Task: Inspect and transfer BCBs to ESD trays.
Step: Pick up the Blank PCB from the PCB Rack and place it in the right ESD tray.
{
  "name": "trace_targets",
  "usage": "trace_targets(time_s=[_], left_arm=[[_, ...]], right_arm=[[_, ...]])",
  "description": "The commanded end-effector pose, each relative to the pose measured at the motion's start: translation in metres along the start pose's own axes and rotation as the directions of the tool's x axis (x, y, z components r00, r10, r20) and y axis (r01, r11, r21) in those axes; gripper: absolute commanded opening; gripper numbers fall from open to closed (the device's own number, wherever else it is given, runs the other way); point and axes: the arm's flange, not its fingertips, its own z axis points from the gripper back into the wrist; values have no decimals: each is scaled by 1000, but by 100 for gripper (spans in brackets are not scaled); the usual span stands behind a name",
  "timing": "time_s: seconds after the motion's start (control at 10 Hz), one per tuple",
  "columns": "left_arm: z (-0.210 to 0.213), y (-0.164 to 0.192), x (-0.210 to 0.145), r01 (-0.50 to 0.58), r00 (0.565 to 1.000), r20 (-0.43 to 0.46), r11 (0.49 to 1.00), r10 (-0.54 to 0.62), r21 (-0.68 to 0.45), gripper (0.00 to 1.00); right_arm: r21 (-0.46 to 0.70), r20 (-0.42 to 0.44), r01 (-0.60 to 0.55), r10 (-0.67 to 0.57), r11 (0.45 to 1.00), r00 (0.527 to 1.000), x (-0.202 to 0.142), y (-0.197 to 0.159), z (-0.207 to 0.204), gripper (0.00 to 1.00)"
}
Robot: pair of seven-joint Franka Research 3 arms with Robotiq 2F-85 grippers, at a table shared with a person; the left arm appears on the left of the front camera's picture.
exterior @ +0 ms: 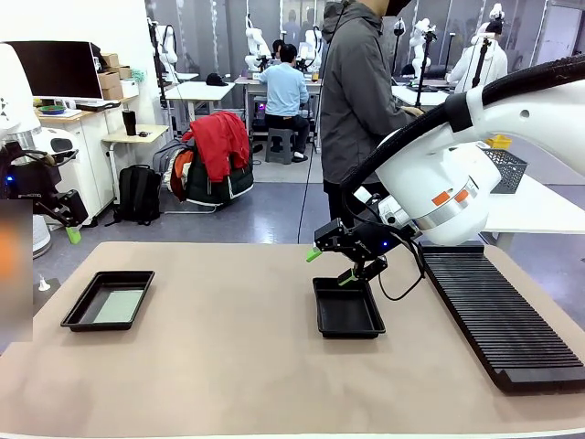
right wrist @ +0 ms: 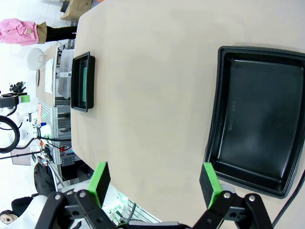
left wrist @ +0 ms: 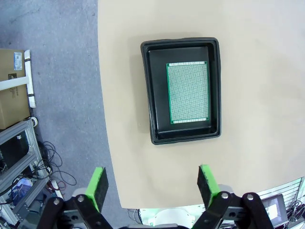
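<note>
**One tray loaded, one still bare**

Left ESD tray [left wrist: 157, 100], near the table's left edge, holds a BCB [left wrist: 188, 93] lying flat on its floor. Right ESD tray [exterior: 347, 311], right of mid-table, has nothing in it. Left gripper [left wrist: 152, 186] hangs high by the left edge, released. Right gripper [exterior: 331, 265] sits over the bare tray's far end, also released, nothing held. Next, I'd say: get a second board (none loose on the table) and seat it inside the rim.
</note>
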Motion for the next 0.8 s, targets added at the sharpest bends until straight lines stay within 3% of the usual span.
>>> trace_targets(time_s=[0.0, 0.7], left_arm=[[0, 1, 1, -2, 1000, 6, 1000, 2, 1, 100], [0, 1, 1, -2, 1000, 6, 1000, 2, 1, 100]], right_arm=[[-21, 1, 11, -11, 1000, 1000, 0, 3, 2, 100], [-21, 1, 11, -11, 1000, 1000, 0, 3, 2, 100]])
